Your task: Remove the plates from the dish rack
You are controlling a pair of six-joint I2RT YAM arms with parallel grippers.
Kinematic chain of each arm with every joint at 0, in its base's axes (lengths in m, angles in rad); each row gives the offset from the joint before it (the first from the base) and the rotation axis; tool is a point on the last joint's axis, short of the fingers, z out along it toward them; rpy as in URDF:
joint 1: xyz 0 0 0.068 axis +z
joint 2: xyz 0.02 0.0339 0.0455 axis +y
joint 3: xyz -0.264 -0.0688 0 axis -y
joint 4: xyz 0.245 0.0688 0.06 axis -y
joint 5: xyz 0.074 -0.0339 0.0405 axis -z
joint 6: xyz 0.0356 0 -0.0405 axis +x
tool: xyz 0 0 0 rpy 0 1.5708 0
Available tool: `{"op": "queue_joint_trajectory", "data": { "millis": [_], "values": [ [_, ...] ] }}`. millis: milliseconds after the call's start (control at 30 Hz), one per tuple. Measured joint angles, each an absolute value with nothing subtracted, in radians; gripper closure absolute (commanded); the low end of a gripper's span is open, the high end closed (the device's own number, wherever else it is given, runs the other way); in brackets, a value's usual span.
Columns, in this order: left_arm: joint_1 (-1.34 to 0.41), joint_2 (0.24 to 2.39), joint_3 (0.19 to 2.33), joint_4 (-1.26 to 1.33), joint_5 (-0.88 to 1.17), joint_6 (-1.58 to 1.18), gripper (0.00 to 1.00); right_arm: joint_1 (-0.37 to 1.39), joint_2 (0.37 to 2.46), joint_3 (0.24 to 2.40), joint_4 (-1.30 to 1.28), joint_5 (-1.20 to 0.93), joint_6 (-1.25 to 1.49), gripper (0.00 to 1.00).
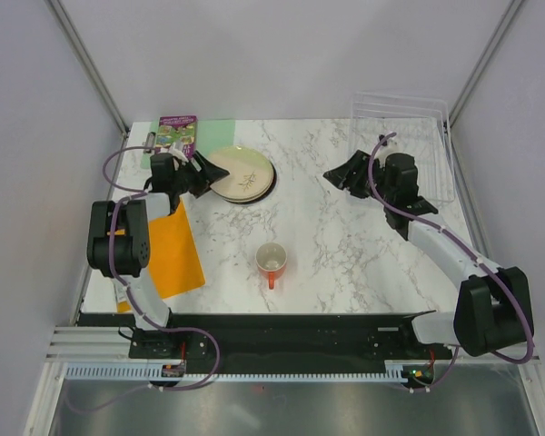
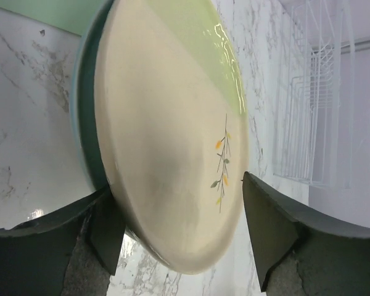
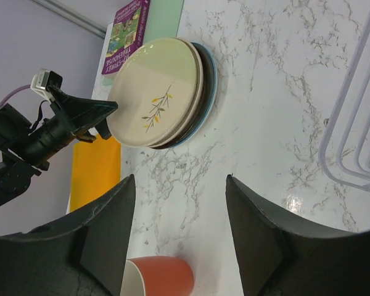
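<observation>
A stack of plates [image 1: 243,174] lies flat on the marble table at the back left. The top one [image 2: 172,135] is cream with a small sprig, and dark and bluish rims [image 3: 205,92] show beneath it. My left gripper [image 2: 185,228] is open at the stack's left edge, its fingers [image 2: 268,228] straddling the top plate's near rim with a gap on one side. The dish rack [image 1: 409,136], white wire, stands at the back right with no plate visible in it. My right gripper [image 3: 179,228] hangs open over bare table between rack and stack, holding nothing.
An orange-red mug [image 1: 272,261] stands in the middle of the table, in front of and between my grippers. An orange mat [image 1: 168,250] lies at the left edge. A purple booklet [image 1: 177,132] and a green mat [image 1: 220,129] lie behind the plates.
</observation>
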State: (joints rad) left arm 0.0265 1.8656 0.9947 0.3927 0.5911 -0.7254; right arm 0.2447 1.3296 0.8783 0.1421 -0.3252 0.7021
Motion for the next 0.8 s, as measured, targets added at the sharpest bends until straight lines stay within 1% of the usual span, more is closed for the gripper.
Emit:
{"op": "queue_joint_trajectory", "data": {
  "millis": [233,400,600,633,733,767,800],
  "values": [
    [0.015,1.753,0.992,0.229,0.463,-0.626,0.18,0.244,1.304,0.859,0.142,-0.325,0.703,0.33],
    [0.007,1.664,0.992,0.12,0.335,-0.553,0.18,0.244,1.27,0.853,0.128,-0.321,0.697,0.32],
    [-0.057,1.502,0.981,0.004,0.209,-0.483,0.18,0.244,1.183,0.859,-0.001,-0.256,0.593,0.3],
    [-0.072,1.459,0.973,-0.012,0.197,-0.474,0.1,0.244,1.166,0.865,-0.034,-0.235,0.566,0.29],
    [-0.117,1.318,0.945,-0.059,0.171,-0.448,0.09,0.244,1.106,0.871,-0.111,-0.162,0.481,0.27],
    [-0.135,1.261,0.936,-0.075,0.159,-0.439,0.01,0.244,1.083,0.871,-0.133,-0.14,0.458,0.26],
    [-0.155,1.206,0.924,-0.086,0.155,-0.43,0.0,0.244,1.055,0.871,-0.154,-0.11,0.431,0.25]
  ]
}}
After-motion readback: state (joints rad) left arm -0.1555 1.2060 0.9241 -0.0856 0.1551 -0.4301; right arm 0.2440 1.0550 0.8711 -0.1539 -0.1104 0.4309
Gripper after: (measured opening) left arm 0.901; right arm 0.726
